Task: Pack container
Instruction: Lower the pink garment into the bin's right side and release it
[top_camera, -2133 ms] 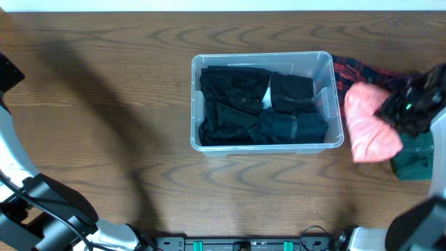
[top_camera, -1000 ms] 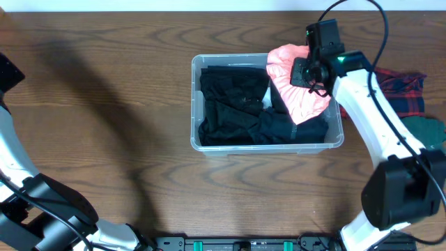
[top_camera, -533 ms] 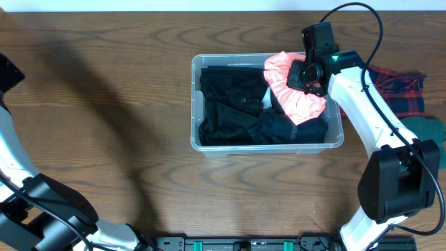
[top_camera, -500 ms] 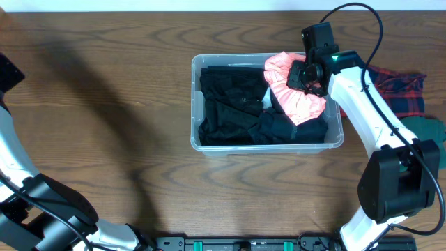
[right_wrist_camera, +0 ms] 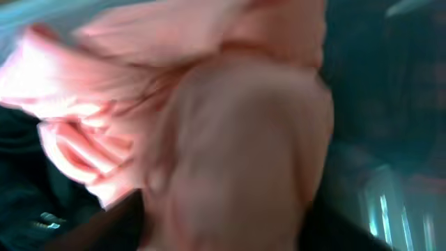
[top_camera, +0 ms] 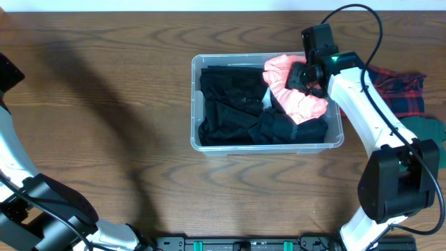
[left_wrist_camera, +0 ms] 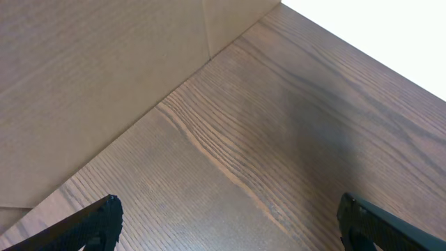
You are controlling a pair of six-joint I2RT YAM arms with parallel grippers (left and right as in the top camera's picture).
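The clear rectangular plastic tub with rounded corners [top_camera: 194, 104] sits in the middle of the brown wood-grain desk [top_camera: 104, 104], its long side running left to right, within reach of the right arm. Folded black garments [top_camera: 237, 104] cover nearly all of its floor, so the new piece goes on top of them. The crumpled salmon-pink cloth [top_camera: 301, 104] lies in the tub's right rear corner, one edge lapping up toward the rim, probably because that is the corner nearest the pile it belongs to.

The right pincer [top_camera: 306, 75] hangs directly over that pink cloth, inside the outline of the tub. In the right wrist view the cloth fills the frame as a blur, so I cannot tell whether the jaws clamp it or stand loose around it. The left pincer [left_wrist_camera: 230, 222] is spread wide with nothing between its tips, parked over bare desk at the left, well apart from the work.

The tub's walls are see-through and its rolled rim catches the light. A thin white sliver [top_camera: 267, 96] shows between the black garments. Beside the tub's right end a red-and-dark plaid cloth [top_camera: 401, 87] and a dark green cloth [top_camera: 425, 129] wait on the desk, so the packing looks unfinished.
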